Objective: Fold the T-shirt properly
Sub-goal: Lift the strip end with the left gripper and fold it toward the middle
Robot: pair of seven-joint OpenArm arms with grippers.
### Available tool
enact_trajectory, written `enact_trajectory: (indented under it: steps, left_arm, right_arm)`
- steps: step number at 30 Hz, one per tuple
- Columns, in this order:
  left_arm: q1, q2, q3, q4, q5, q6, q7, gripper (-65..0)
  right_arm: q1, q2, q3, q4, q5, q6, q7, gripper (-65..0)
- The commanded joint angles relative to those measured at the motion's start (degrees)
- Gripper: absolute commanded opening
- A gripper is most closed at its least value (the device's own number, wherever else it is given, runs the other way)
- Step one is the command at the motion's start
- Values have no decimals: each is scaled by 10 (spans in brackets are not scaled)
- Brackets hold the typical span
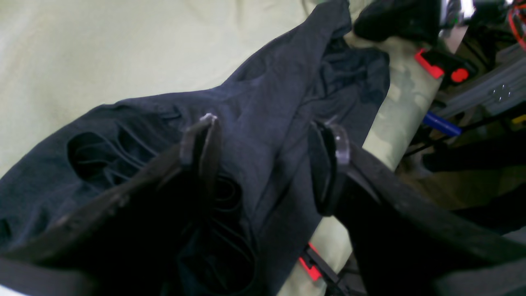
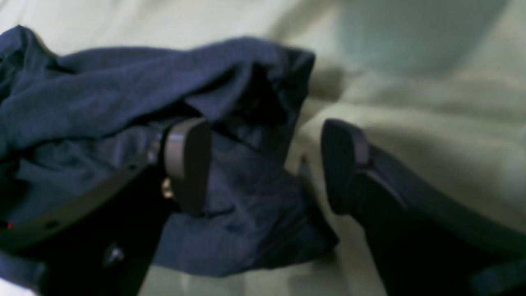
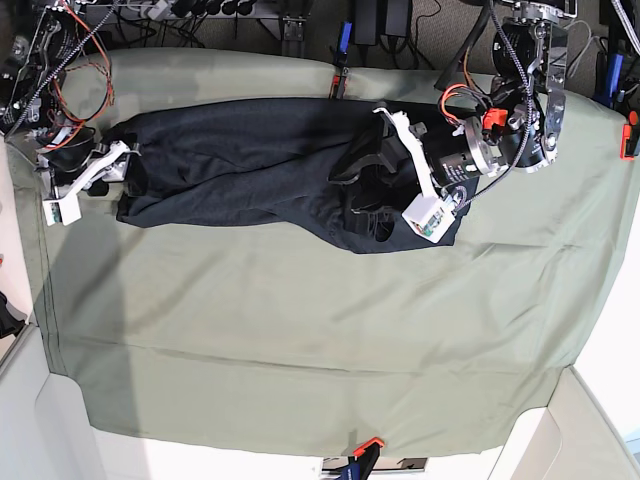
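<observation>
A: While your left gripper (image 1: 267,135) hangs with jaws apart over the T-shirt (image 1: 263,98), its tips could snag the bunched ridge between them and drag it toward the desk (image 1: 402,119) edge.

B: And the right wrist view?

A: Your right gripper (image 2: 267,164) is spread wide, holding nothing; closing there could pinch the green sheet (image 2: 411,123) along with the hem.

B: From above?

A: The T-shirt lies along the desk's far side, long axis left to right, rumpled at the right end.

A sage-green cloth sheet (image 3: 300,340) covers the table, with tangled cables (image 3: 200,25) along its far edge.
</observation>
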Motion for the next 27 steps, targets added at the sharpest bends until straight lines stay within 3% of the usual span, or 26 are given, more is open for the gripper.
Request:
enact_trajectory:
  steps: [1, 13, 27]
  left_arm:
    - [-3, -2, -2, 9, -13, -1, -10, -288]
    - [-3, -3, -2, 9, 9, -1, -2, -288]
    - [-3, -5, -3, 12, -118, -1, 66, -289]
  right_arm:
    - [4, 6, 2, -5, 11, 1, 10, -234]
    - [5, -10, -33, -45, 64, 18, 9, -235]
    - [8, -10, -74, -46, 52, 18, 30, -235]
